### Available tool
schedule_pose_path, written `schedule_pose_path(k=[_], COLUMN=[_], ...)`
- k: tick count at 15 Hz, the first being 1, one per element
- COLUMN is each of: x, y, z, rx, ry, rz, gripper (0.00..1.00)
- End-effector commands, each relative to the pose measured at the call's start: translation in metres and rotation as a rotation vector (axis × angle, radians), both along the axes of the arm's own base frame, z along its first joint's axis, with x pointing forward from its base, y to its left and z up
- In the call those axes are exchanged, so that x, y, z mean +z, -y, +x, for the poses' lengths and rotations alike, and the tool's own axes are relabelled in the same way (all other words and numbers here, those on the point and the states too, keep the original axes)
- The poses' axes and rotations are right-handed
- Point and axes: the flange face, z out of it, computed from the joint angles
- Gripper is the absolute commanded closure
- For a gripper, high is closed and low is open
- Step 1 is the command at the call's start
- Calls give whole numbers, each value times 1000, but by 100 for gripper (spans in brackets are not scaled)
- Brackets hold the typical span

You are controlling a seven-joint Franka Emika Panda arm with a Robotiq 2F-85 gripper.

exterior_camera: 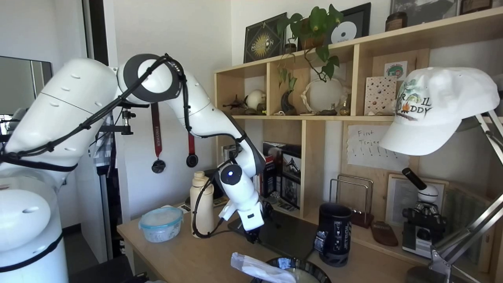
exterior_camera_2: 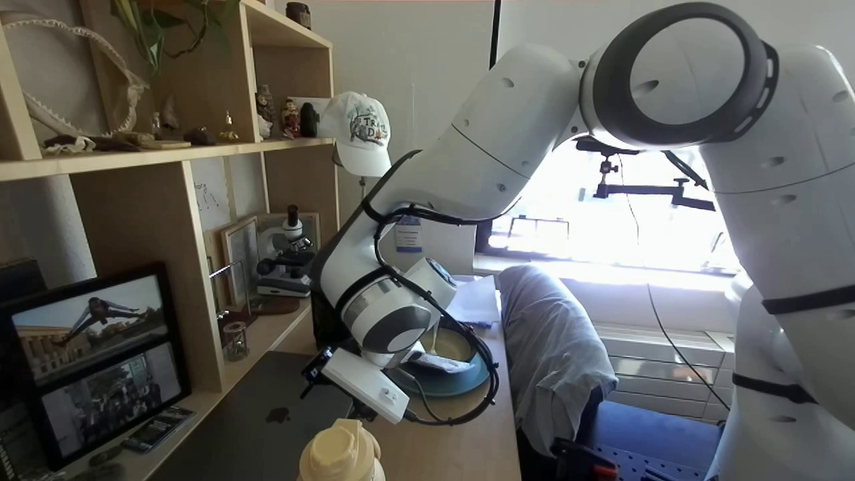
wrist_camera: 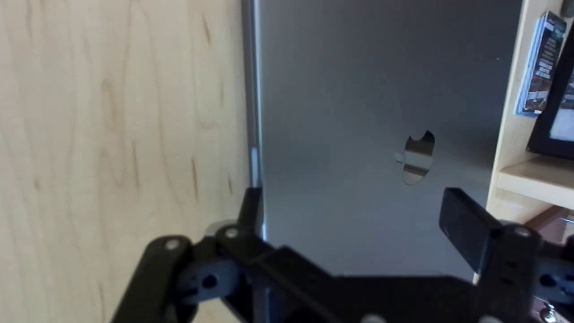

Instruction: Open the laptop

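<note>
The dark grey laptop point(wrist_camera: 341, 103) lies flat and closed on the desk, its lid with the apple logo facing up. It also shows in both exterior views point(exterior_camera: 292, 236) point(exterior_camera_2: 260, 401). My gripper point(wrist_camera: 352, 197) is open wide and empty, pointing down at the laptop. In the wrist view, the left finger lines up with the laptop's long edge beside the bare wood, near a bright notch in that edge. The right finger is over the lid, past the logo. I cannot tell whether a finger touches the laptop. In an exterior view, the gripper point(exterior_camera: 259, 224) is partly hidden by its camera.
A black mug point(exterior_camera: 334, 236) stands at the laptop's far end. A cream bottle point(exterior_camera: 202, 204) and a lidded container point(exterior_camera: 161, 224) stand at the near end. A bowl point(exterior_camera_2: 447, 344) on a blue plate point(exterior_camera_2: 461, 381) is by the front edge. Shelves point(wrist_camera: 515, 184) border the back.
</note>
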Motion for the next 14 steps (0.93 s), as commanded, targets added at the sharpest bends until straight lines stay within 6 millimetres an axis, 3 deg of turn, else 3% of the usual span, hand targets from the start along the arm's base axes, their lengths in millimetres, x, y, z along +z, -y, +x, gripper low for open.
schedule_pose_path(k=[1, 6, 14], x=[25, 43, 12], y=[-1, -9, -26], z=[19, 36, 2], rx=[-12, -1, 14], ry=[105, 189, 19], rz=[0, -7, -17], gripper=[0, 0, 0])
